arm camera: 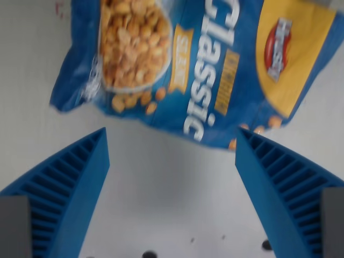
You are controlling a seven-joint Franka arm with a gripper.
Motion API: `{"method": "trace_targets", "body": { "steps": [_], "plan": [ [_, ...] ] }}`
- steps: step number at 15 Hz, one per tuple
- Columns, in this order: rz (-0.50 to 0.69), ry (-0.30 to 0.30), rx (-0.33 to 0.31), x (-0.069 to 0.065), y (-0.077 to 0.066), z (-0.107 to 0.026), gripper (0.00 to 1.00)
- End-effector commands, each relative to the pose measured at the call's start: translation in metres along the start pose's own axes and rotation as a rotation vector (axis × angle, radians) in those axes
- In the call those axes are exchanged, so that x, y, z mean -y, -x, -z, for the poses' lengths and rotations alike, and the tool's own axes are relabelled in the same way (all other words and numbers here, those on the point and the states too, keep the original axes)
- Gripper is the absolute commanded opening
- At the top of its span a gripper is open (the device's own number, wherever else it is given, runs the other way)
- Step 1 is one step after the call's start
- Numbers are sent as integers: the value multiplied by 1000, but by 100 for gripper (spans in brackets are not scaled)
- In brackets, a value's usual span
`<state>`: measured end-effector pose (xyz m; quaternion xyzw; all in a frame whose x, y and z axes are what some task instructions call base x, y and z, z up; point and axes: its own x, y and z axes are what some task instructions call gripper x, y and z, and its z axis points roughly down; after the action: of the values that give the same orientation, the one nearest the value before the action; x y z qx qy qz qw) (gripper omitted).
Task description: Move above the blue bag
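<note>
Tool (171, 141) spread wide, empty, ribbed blue fingers (70, 183) hanging over bare white counter (166, 199). Just beyond the fingertips, toward the top of the wrist view: blue bag (204, 64), lying flat on the counter, printed face up, running out past the top of the frame. Not yet centred under the tool; only its near edge close to the tips. Likely light, soft, crinkly, slick film with loose, breakable snacks inside. Best pinched at a puffed middle fold or a sealed end, gently.
</note>
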<state>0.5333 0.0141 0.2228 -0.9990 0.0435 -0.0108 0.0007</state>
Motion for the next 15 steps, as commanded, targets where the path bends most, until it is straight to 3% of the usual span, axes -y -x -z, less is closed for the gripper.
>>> {"method": "trace_targets", "body": {
  "steps": [1, 8, 15],
  "plan": [
    [90, 27, 8, -6, -17, -4, 100],
    [107, 18, -3, -19, -41, -15, 100],
    [107, 7, -1, -28, -56, -22, 100]
  ]
}}
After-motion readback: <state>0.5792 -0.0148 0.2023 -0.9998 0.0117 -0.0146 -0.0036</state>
